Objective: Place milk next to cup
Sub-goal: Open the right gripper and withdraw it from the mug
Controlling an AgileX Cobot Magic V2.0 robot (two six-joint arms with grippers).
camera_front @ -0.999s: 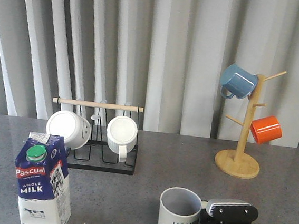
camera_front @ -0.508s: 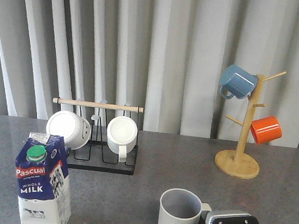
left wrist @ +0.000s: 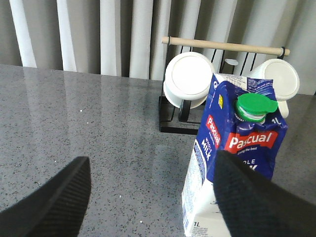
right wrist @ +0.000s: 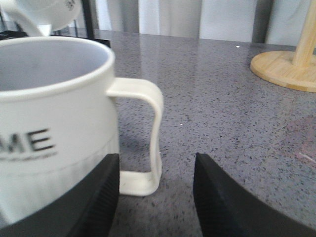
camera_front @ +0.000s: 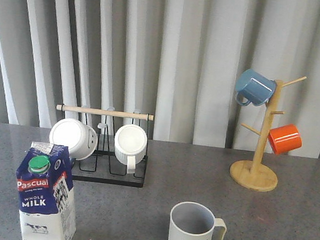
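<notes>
Standing upright w/ green cap on, milk [camera_front: 46,198], cup [camera_front: 190,232] empty, left pincer [left wrist: 148,197] apart, right pincer [right wrist: 155,197] apart, holding nothing

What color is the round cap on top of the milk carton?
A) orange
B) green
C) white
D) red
B: the milk has a bright green round cap on its slanted top, and the left wrist view shows that same green cap just above the red Pascual band.
</notes>
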